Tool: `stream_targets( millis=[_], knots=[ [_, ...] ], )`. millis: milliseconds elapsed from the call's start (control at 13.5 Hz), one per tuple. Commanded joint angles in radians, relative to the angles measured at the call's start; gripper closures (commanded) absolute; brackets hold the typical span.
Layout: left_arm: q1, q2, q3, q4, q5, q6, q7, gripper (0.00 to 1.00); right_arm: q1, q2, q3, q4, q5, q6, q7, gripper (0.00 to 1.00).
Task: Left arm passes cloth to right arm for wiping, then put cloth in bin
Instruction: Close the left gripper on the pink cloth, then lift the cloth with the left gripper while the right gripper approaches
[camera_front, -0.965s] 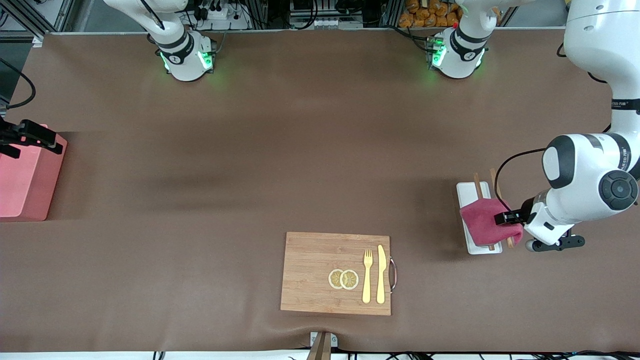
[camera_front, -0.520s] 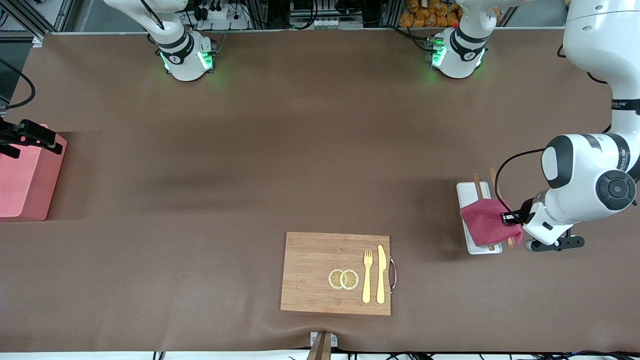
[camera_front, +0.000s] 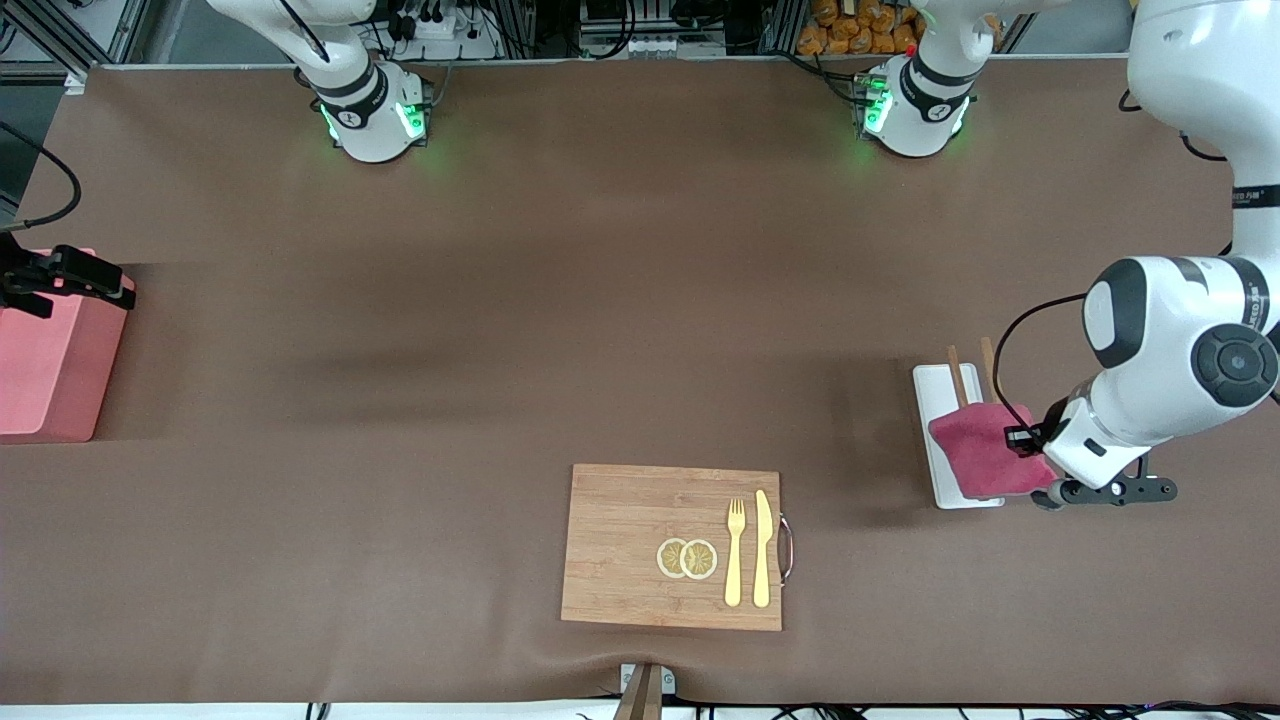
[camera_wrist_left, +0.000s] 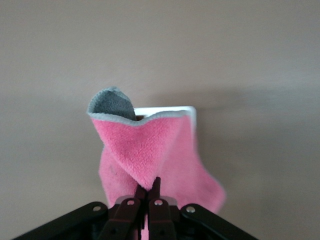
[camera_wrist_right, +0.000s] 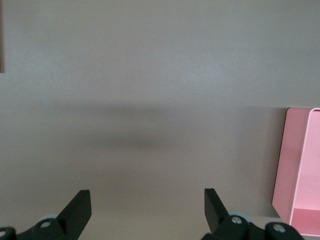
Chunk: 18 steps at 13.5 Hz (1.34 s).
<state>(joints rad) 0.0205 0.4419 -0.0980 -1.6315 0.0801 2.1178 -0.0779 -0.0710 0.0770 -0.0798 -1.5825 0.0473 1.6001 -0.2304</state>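
My left gripper (camera_front: 1022, 438) is shut on the magenta-pink cloth (camera_front: 985, 452) and holds it by one edge over the white base of a rack. In the left wrist view the cloth (camera_wrist_left: 150, 150) hangs in a fold from the closed gripper (camera_wrist_left: 148, 189), its grey underside showing at one corner. My right gripper (camera_front: 70, 275) is open and empty over the bin's edge, at the right arm's end of the table. The salmon-pink bin (camera_front: 45, 370) also shows in the right wrist view (camera_wrist_right: 300, 165), beside the open gripper (camera_wrist_right: 147, 210).
Two wooden bars of the rack stand over its white base, partly under the cloth. A wooden cutting board (camera_front: 630, 545) with two lemon slices (camera_front: 687, 558), a yellow fork (camera_front: 735, 552) and a knife (camera_front: 762, 548) lies near the front edge.
My left gripper has shifted slightly with the cloth, which now covers the near ends of the wooden bars. The right gripper has barely moved.
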Motion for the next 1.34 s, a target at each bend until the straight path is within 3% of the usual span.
stream_targets(
  millis=[0,148,297,445,594,742,891,965,1262],
  knots=[
    [-0.004,-0.087,-0.095,-0.010,0.007,-0.025,0.007,1.00,0.005,0.007,0.008,0.010,0.011,-0.040,0.009,0.00],
    [-0.004,-0.092,-0.190,0.008,0.006,-0.029,-0.003,1.00,0.031,0.010,0.009,0.010,0.016,-0.091,0.054,0.00],
    [-0.016,-0.078,-0.293,0.044,-0.040,-0.029,-0.064,1.00,0.075,0.009,0.012,0.013,0.025,-0.121,0.240,0.00],
    [-0.072,-0.033,-0.344,0.120,-0.071,-0.027,-0.155,1.00,0.097,0.009,0.011,0.016,0.142,-0.176,0.421,0.00],
    [-0.190,0.012,-0.350,0.180,-0.123,-0.016,-0.289,1.00,0.120,0.010,0.011,0.012,0.251,-0.204,0.610,0.00],
    [-0.288,0.079,-0.351,0.274,-0.125,0.019,-0.419,1.00,0.167,0.027,0.011,0.010,0.302,-0.210,0.786,0.00],
    [-0.358,0.139,-0.356,0.324,-0.140,0.133,-0.543,1.00,0.215,0.059,0.011,0.010,0.357,-0.206,0.973,0.00],
    [-0.404,0.162,-0.355,0.329,-0.179,0.192,-0.615,1.00,0.211,0.087,0.009,0.010,0.435,-0.204,1.040,0.00],
    [-0.527,0.233,-0.356,0.335,-0.238,0.502,-0.876,1.00,0.195,0.205,0.011,0.010,0.635,-0.152,1.155,0.00]
  ],
)
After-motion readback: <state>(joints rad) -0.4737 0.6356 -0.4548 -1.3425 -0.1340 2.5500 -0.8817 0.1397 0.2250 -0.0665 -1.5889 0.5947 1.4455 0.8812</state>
